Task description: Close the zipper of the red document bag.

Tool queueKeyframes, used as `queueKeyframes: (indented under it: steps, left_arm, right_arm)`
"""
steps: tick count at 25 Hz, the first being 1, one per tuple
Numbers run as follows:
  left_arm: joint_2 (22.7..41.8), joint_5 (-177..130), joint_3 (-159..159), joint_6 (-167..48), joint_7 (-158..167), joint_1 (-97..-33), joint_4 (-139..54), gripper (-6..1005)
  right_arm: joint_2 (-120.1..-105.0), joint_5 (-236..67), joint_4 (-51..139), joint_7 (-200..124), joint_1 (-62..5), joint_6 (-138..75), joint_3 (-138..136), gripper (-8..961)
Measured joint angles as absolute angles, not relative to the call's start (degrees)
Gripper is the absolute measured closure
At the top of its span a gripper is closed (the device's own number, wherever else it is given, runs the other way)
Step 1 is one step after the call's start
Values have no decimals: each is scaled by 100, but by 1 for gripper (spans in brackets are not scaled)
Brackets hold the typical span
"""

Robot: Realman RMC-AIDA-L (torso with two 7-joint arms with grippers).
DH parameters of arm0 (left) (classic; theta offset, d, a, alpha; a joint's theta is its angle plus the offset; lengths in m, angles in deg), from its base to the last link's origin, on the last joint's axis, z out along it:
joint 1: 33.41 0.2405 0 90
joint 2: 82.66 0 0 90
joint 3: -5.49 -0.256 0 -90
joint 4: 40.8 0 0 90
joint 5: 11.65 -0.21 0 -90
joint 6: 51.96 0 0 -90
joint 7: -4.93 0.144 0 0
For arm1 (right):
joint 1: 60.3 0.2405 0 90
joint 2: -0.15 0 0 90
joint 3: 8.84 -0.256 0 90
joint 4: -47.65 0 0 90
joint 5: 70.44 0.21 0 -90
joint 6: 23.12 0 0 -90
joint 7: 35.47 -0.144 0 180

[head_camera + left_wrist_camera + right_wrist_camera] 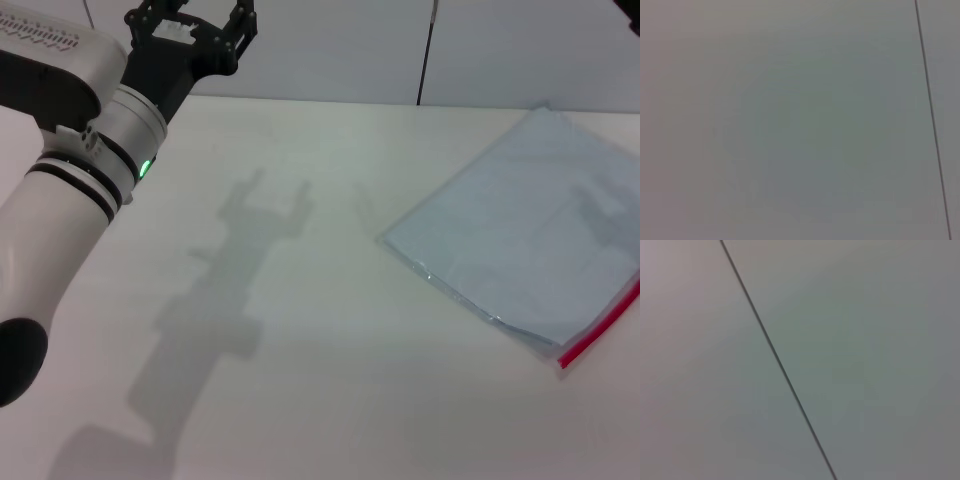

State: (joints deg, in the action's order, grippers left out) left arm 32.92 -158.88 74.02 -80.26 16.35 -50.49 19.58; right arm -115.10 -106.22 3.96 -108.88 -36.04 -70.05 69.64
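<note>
The red document bag [525,235], a flat translucent pale blue pouch, lies askew on the white table at the right. Its zipper [600,328] shows as a thin bright red strip along the pouch's near right edge and runs out of the picture. My left gripper [190,25] is raised over the table's far left, well away from the bag, open and holding nothing. Only a dark sliver of my right arm [632,6] shows at the top right corner, and its shadow falls on the bag. Neither wrist view shows the bag or any fingers.
The white table [300,380] stretches between the left arm and the bag. Behind it stands a pale wall with a dark vertical seam [428,50], which is all that each wrist view shows [932,125] [777,360].
</note>
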Motion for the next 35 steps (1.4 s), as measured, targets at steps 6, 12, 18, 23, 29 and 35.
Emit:
queueKeyframes:
  steps: [6,12,18,23,29,35]
  left_arm:
    - [3299,-15887,7404,-8013,1635,-5056,1958,326]
    - [3307,-15858,7415,-8028,1635,-5063,1935,327]
    - [3318,-15847,7415,-8031,1635,-5088,1905,327]
    - [3318,-15843,7413,-8031,1635,-5116,1898,327]
    - [3313,-15842,7422,-8034,1635,-5117,1896,328]
    - [3320,-15870,7470,-8038,1656,-5111,1896,330]
  right_arm:
    - [-11576,-11067,473,-10116,-3575,-7023,6695,497]
    - [-11646,-10720,736,-8588,-3565,-7066,6738,497]
    - [-11690,-10111,1241,-7350,-3436,-7033,6772,497]
    - [-11698,-9360,1608,-6401,-3405,-7041,7002,497]
    - [-11710,-7974,1904,-5198,-3375,-7096,7717,497]
    - [-11719,-6353,2059,-4204,-3425,-7388,8621,497]
